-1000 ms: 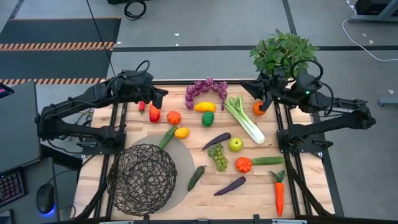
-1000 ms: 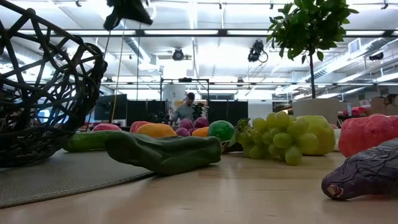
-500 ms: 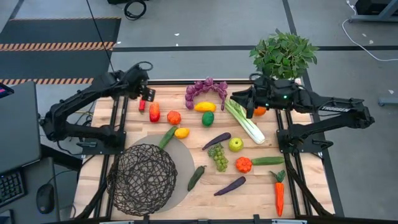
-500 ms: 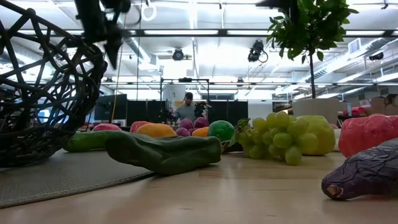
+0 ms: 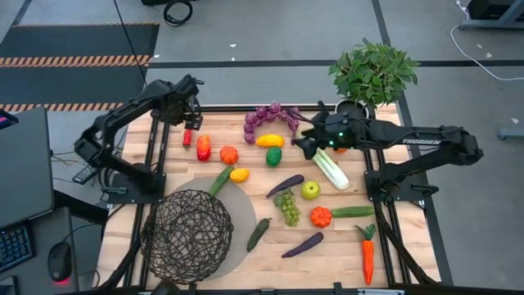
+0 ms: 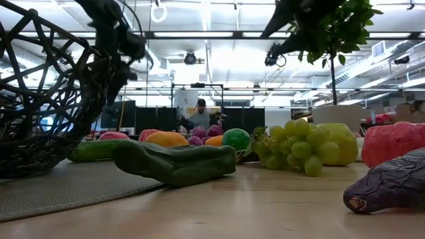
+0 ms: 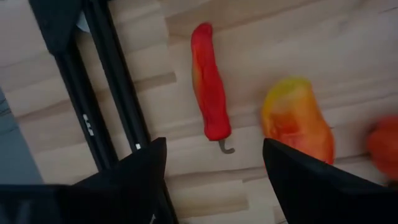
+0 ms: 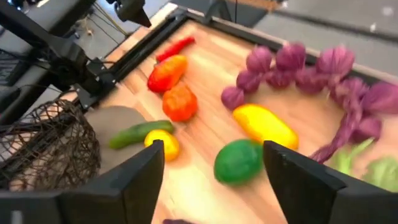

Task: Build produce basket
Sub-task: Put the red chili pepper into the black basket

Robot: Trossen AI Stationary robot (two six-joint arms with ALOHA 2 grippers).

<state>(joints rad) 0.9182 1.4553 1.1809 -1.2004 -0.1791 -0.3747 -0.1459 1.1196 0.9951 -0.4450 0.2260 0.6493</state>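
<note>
Two eggplants (image 5: 285,185), one carrot (image 5: 368,256), one basket (image 5: 187,236); left gripper (image 7: 214,163) and right gripper (image 8: 214,167) spread wide, empty.

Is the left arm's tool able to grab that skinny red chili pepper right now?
Probably yes. The left tool hangs open just above the red chili pepper, which lies alone on bare wood. The orange-yellow pepper beside it lies apart from it, so nothing seems to block the way down.
</note>
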